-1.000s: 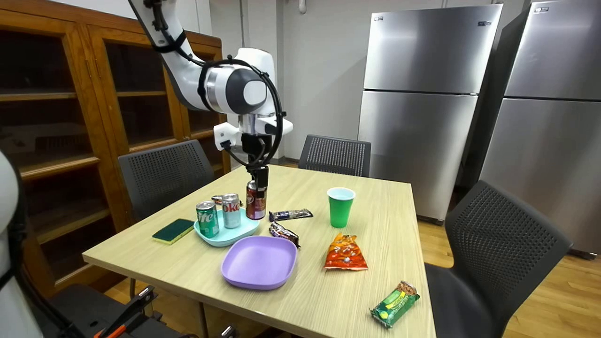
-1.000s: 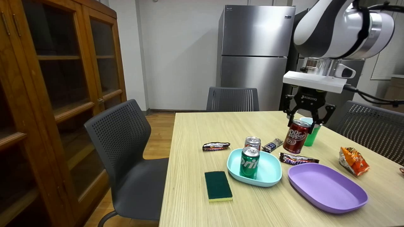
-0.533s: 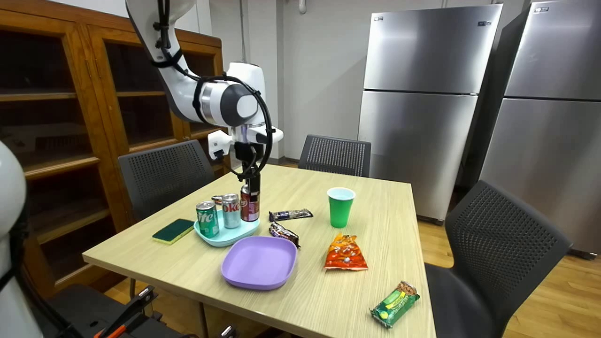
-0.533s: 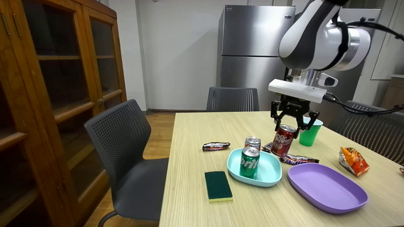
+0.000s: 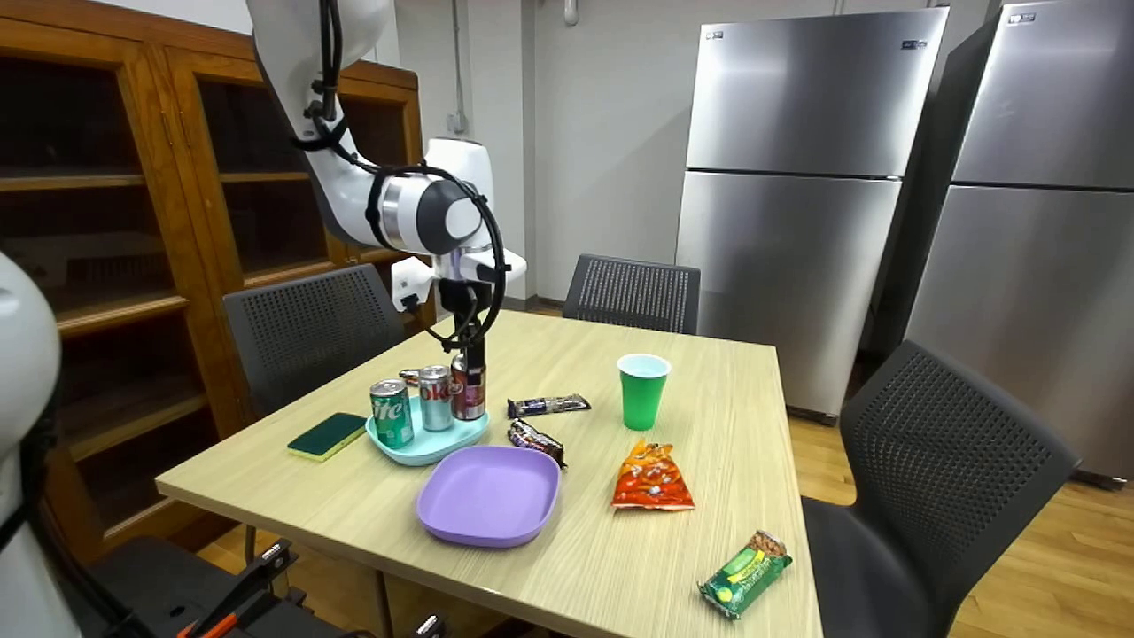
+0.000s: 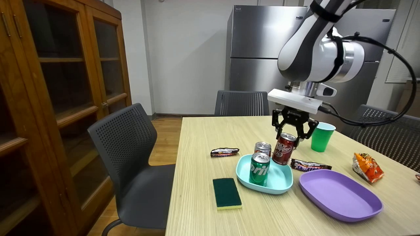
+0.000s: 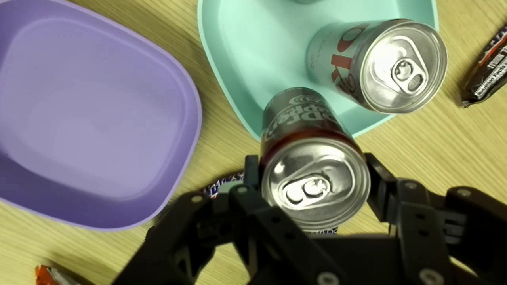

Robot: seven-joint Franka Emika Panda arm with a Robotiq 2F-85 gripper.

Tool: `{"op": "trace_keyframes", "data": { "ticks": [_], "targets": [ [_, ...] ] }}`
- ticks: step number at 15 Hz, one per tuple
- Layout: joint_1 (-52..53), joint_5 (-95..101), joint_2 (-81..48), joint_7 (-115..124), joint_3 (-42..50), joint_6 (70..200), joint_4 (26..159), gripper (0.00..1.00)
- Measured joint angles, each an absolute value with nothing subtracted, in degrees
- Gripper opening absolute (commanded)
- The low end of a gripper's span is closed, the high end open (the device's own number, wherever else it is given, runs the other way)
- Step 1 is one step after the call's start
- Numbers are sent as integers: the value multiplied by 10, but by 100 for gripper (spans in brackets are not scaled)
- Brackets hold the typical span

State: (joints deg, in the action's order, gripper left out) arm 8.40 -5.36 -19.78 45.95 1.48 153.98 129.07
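A: ok so what's the gripper (image 6: pixel 287 139) actually got rn?

B: Dr Pepper can (image 6: pixel 283 151), no question. It's pinched between the two fingertips, one on each side up near the lid. Wrist view looks down onto the pull tab.

A: and what's under it?

B: Corner of the teal tray (image 6: pixel 279 179). Bottom of the can is right over that corner, hard to tell if it's touching tho. Coke can (image 7: pixel 372 65) stands in the tray just beside the gripped one, and the Sprite can (image 6: pixel 259 172) is in there too, further from the gripper.

A: anything else close by?

B: Candy bar (image 6: pixel 310 165) on the table near the fingers, purple plate (image 6: pixel 341 196) a bit past that. Green cup (image 5: pixel 640 397) and orange snack bag (image 5: pixel 653 481) are farther out, sponge (image 6: pixel 227 192) sits across the tray from the gripper.
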Motion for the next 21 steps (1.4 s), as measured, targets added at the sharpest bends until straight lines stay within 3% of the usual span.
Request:
{"op": "trace_keyframes", "data": {
  "ticks": [12,13,16,21],
  "targets": [
    [97,-54,-237,468,17,1540,1271,38],
    [98,-54,-238,468,17,1540,1271,88],
    [99,-53,-240,468,17,1540,1271,100],
    [107,-52,-239,468,22,1540,1271,100]
  ]
}}
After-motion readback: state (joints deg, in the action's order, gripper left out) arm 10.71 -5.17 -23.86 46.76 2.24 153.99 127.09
